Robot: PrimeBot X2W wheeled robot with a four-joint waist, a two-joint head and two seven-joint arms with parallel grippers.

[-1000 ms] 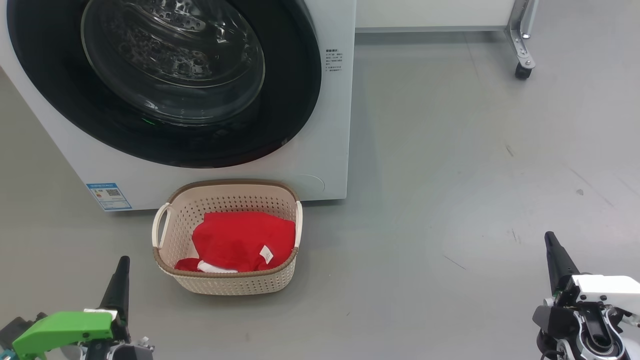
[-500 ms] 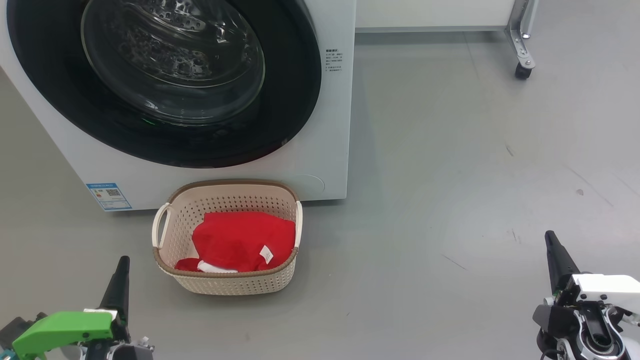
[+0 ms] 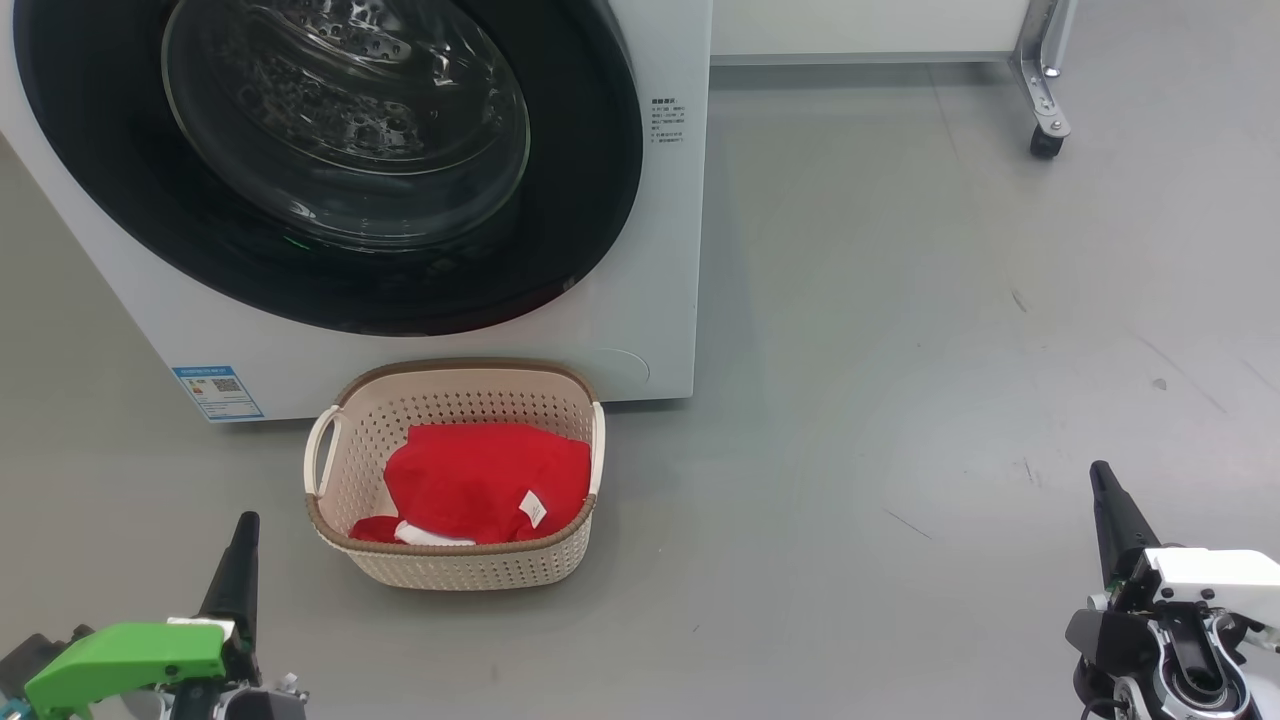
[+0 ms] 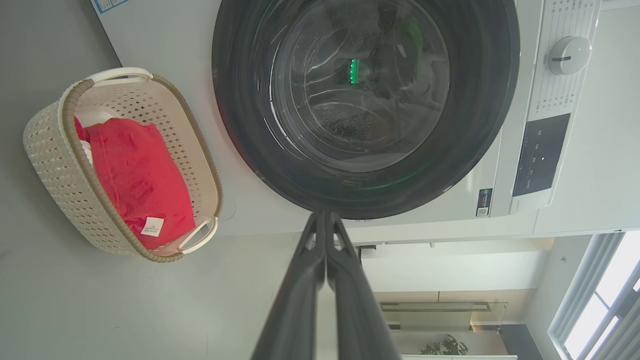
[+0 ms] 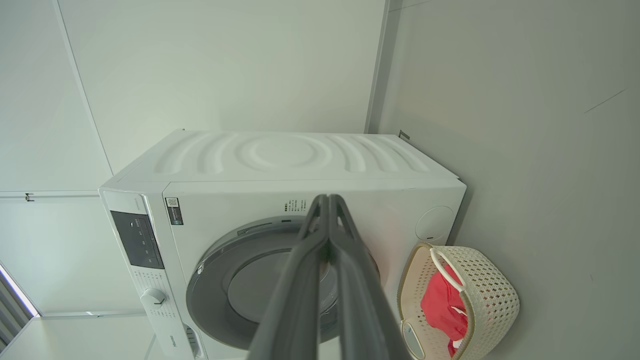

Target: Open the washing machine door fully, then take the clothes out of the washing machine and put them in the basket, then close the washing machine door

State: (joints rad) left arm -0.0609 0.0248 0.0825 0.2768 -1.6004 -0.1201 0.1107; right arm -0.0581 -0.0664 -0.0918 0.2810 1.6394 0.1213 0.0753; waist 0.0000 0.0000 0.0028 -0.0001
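Note:
The white washing machine (image 3: 640, 250) stands at the upper left of the head view, and its black-rimmed door (image 3: 330, 160) lies shut flat against the front. On the floor just in front sits the cream basket (image 3: 455, 565), with the red clothes (image 3: 485, 480) bundled inside. My left gripper (image 3: 244, 527) is shut and empty at the lower left, short of the basket. At the lower right my right gripper (image 3: 1100, 478) is shut and empty, well off to the basket's right. Both wrist views show the machine (image 4: 505, 165) (image 5: 300, 160), the door (image 4: 360, 190) (image 5: 240, 280), the basket (image 4: 50, 150) (image 5: 492, 295) and the clothes (image 4: 140, 175) (image 5: 440, 305), with each gripper's (image 4: 325, 216) (image 5: 327, 198) fingers pressed together.
Grey floor spreads to the right of the machine. A white cabinet on a metal castor leg (image 3: 1045, 110) stands at the far upper right. A blue sticker (image 3: 218, 392) marks the machine's lower left corner. The control panel and dial (image 4: 567, 54) are on the machine's top front.

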